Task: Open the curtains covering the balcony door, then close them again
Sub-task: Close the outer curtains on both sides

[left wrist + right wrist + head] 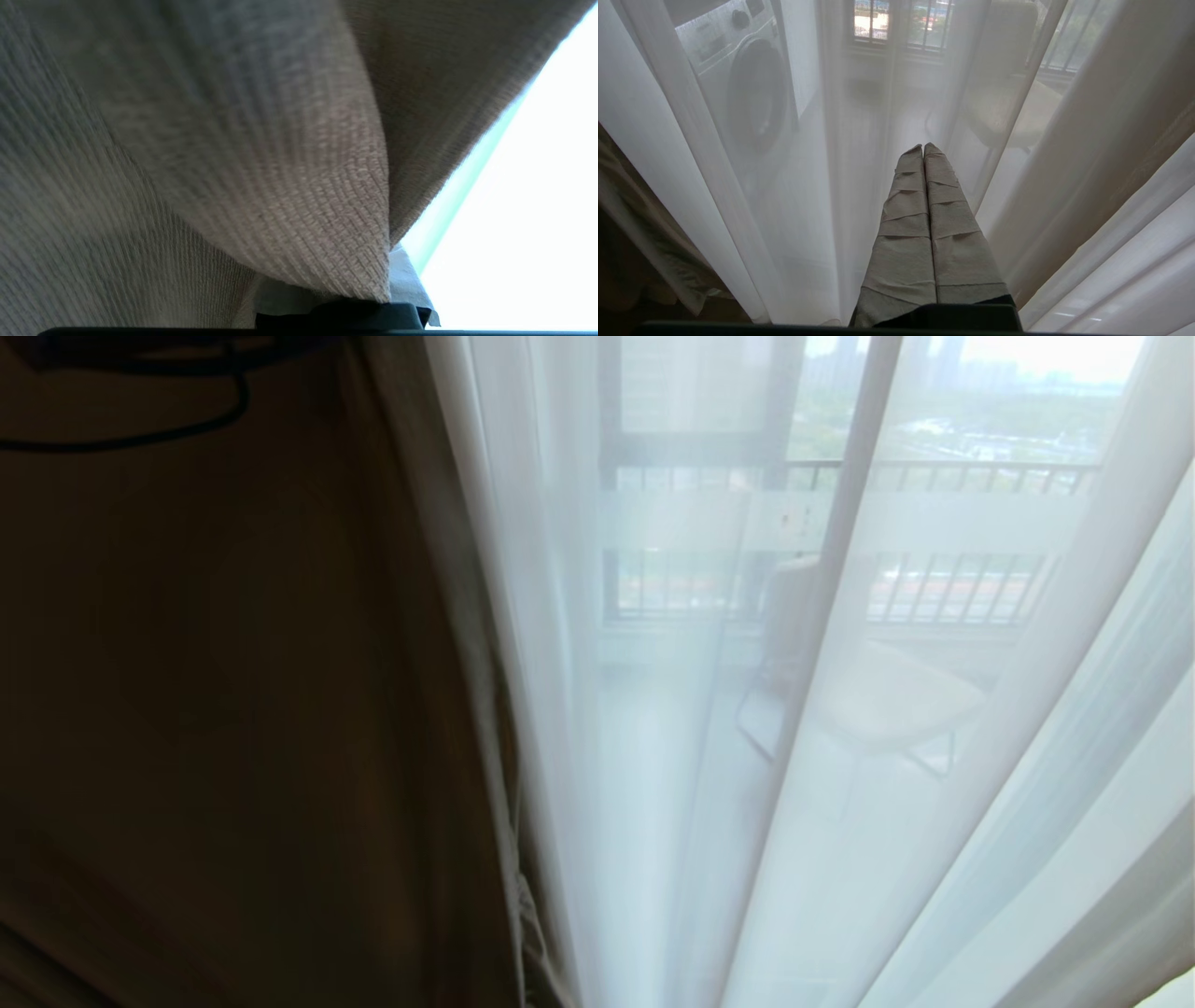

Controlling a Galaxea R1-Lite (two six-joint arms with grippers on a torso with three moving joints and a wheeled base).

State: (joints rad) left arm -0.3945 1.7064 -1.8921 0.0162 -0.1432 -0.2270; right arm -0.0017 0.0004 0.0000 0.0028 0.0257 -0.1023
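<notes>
Drape is seen in the head view as a dark mass filling the robot's left, with white sheers hanging in folds to the right; neither gripper is seen there. Through the sheers a frosted band of the door, a railing and a pale chair are made out. Only in the left wrist view is the drape's ribbed beige weave shown close, gathered to a point at the left gripper, whose jaws are clenched on the drape's edge; bright light is seen beside it. Only in the right wrist view is the right gripper shown, its wrapped fingers pressed together on nothing, just before the sheers. A washing machine is seen through the sheers in that view alone.
</notes>
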